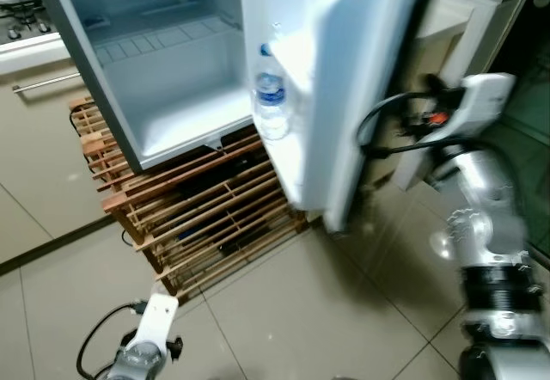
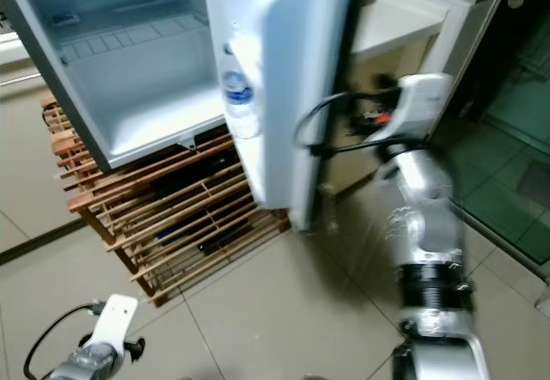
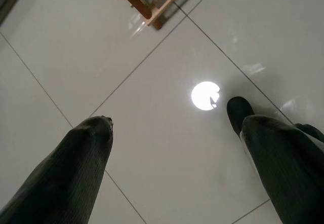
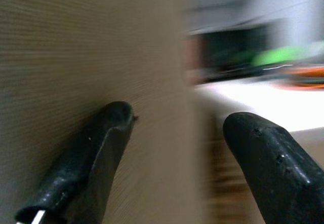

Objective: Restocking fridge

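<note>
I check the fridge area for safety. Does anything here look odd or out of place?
Nothing is spilled or broken. One oddity: the small fridge stands on a slatted wooden rack rather than the floor. Its door is open, with one water bottle upright in the door shelf.

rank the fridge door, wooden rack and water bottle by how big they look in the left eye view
1. fridge door, though it stands nearest the camera, which inflates it
2. wooden rack, partly hidden under the fridge, so its lead over nothing but the bottle is sure
3. water bottle, clearly smallest, standing in the door shelf
</note>
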